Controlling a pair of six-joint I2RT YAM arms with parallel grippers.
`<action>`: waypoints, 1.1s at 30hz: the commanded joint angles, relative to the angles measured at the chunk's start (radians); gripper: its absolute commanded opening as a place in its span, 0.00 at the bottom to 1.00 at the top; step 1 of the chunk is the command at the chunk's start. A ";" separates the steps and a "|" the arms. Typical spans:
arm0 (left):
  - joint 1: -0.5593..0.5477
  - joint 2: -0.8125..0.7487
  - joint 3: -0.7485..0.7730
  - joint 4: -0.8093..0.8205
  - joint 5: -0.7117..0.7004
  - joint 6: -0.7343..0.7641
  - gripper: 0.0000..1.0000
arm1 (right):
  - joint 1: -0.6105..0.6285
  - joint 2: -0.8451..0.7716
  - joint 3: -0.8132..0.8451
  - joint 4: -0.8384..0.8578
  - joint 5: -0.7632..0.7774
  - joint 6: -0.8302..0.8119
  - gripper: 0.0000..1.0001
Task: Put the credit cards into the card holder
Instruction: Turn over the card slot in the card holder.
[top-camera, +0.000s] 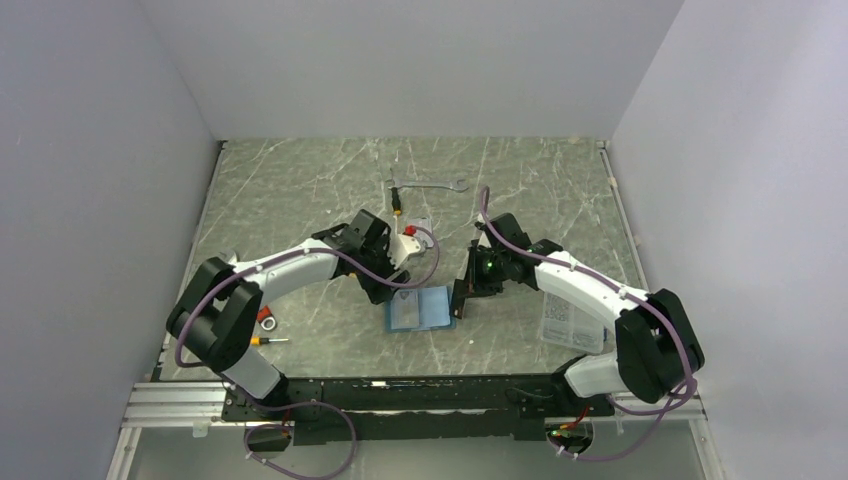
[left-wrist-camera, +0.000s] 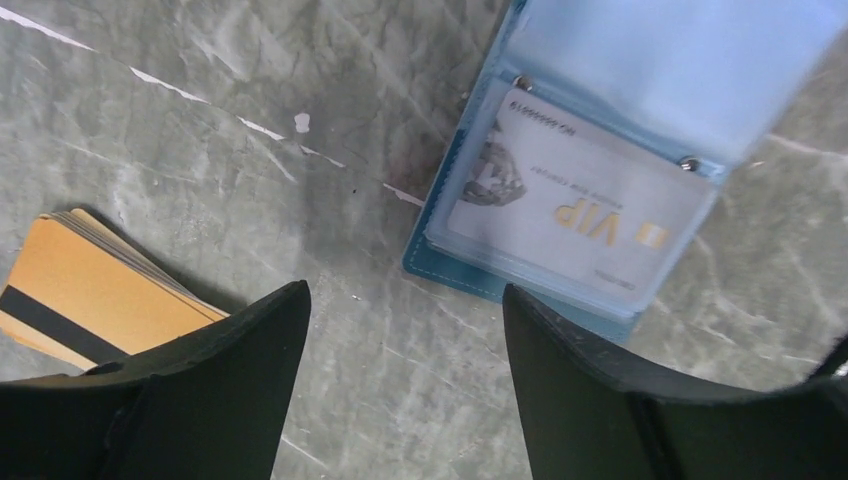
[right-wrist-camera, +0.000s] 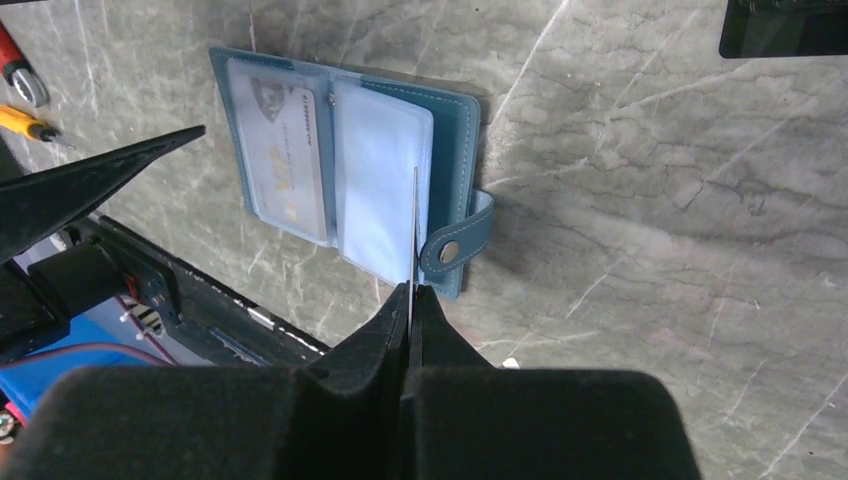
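Note:
The teal-blue card holder (top-camera: 420, 308) lies open near the table's front, between the two arms. A pale VIP card (left-wrist-camera: 570, 210) sits in its left pocket (right-wrist-camera: 285, 150), and the snap tab (right-wrist-camera: 455, 245) sticks out on the right. My right gripper (right-wrist-camera: 410, 290) is shut on a thin credit card (right-wrist-camera: 414, 225), seen edge-on and standing over the holder's right pocket. A stack of orange-gold credit cards (left-wrist-camera: 90, 290) with a black stripe lies left of my left gripper (left-wrist-camera: 405, 300), which hangs open over bare table beside the holder's corner. Another dark card (right-wrist-camera: 785, 25) lies farther off.
A metal wrench (top-camera: 428, 185) lies at the back. A clear compartment box (top-camera: 570, 320) rests by the right arm. A red-handled tool (top-camera: 265, 318) and a yellow screwdriver (top-camera: 268, 340) lie near the left arm's base. Grey walls close in the marble-patterned table (top-camera: 300, 190).

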 joint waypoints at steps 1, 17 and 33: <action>-0.029 0.020 -0.022 0.080 -0.073 0.024 0.75 | -0.004 0.008 -0.004 0.055 -0.009 -0.013 0.00; -0.112 0.047 -0.053 0.105 -0.195 0.116 0.59 | -0.004 -0.038 -0.015 0.029 0.053 -0.048 0.00; -0.125 0.069 -0.031 0.082 -0.221 0.129 0.54 | 0.002 -0.040 -0.021 0.052 0.003 -0.025 0.00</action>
